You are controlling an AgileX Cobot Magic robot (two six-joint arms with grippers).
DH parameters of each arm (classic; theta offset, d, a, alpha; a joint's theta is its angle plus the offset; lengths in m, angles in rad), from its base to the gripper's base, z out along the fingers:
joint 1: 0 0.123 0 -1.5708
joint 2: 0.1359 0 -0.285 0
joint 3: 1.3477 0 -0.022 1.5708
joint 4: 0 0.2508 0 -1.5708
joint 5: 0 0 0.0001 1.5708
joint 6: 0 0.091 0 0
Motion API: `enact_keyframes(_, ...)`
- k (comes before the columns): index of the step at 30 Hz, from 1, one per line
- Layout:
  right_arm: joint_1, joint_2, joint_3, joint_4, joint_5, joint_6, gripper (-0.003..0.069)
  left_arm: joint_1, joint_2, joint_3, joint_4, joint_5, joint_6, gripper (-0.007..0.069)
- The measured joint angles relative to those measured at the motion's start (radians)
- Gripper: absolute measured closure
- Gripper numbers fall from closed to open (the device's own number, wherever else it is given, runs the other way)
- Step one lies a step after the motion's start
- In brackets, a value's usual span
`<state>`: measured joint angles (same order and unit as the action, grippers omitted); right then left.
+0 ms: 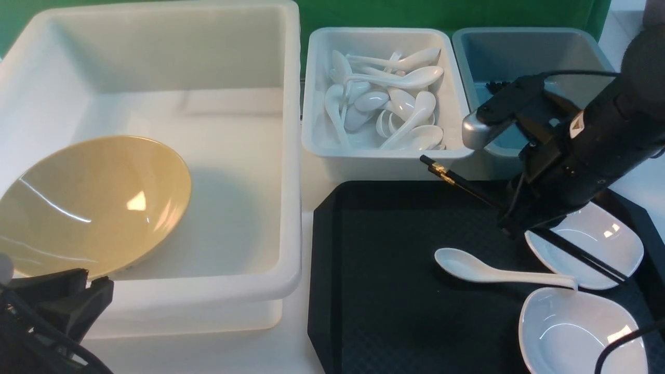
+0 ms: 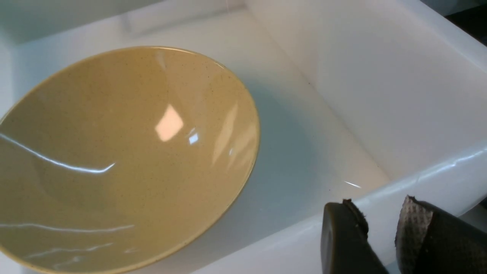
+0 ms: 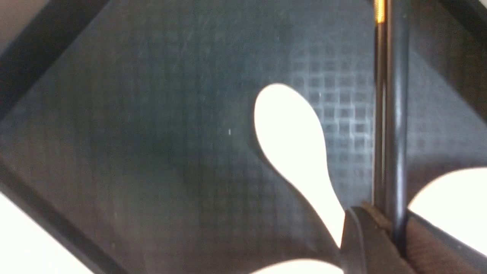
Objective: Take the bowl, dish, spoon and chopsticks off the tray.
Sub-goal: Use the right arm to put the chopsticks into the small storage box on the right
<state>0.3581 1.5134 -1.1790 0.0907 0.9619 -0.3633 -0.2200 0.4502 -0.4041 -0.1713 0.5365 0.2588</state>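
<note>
The right gripper (image 3: 384, 224) pinches the chopsticks (image 1: 464, 185) over the tray (image 1: 384, 311) — the spoon (image 1: 480, 270) lies on it; the left gripper (image 2: 380, 224), partly open, hangs near the bowl (image 1: 93, 208) in the bin (image 1: 244, 62).

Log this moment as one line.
right gripper: shut on chopsticks over tray | left gripper: partly open, near bowl | bowl: in large white bin | spoon, near dish, far dish: on tray
</note>
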Motion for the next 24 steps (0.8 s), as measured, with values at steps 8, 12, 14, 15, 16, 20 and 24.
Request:
enact_keyframes(8, -0.144, -0.081, 0.000, -0.076, -0.433, 0.089, 0.0572, 0.000, 0.000, 0.000, 0.001, -0.001, 0.000, 0.0467)
enact_keyframes(12, -0.220, 0.006, -0.001, -0.081, -0.907, 0.157, 0.0572, 0.000, 0.000, 0.000, 0.001, -0.001, 0.000, 0.0467)
enact_keyframes(14, -0.238, 0.084, -0.022, -0.081, -1.061, 0.151, 0.0557, 0.000, 0.000, 0.000, 0.001, -0.001, 0.000, 0.0467)
enact_keyframes(15, -0.248, 0.133, -0.051, -0.081, -1.100, 0.146, 0.0533, 0.000, 0.000, 0.000, 0.001, -0.001, 0.000, 0.0467)
enact_keyframes(16, -0.254, 0.181, -0.083, -0.081, -1.102, 0.140, 0.0496, 0.000, 0.000, 0.000, 0.001, -0.001, -0.001, 0.0467)
enact_keyframes(20, -0.273, 0.269, -0.152, -0.081, -1.002, 0.138, 0.0374, 0.000, 0.000, 0.000, 0.000, -0.001, -0.007, 0.0467)
enact_keyframes(24, -0.269, 0.269, -0.194, -0.081, -0.747, 0.157, 0.0261, 0.000, 0.000, 0.000, -0.002, 0.006, -0.007, 0.0467)
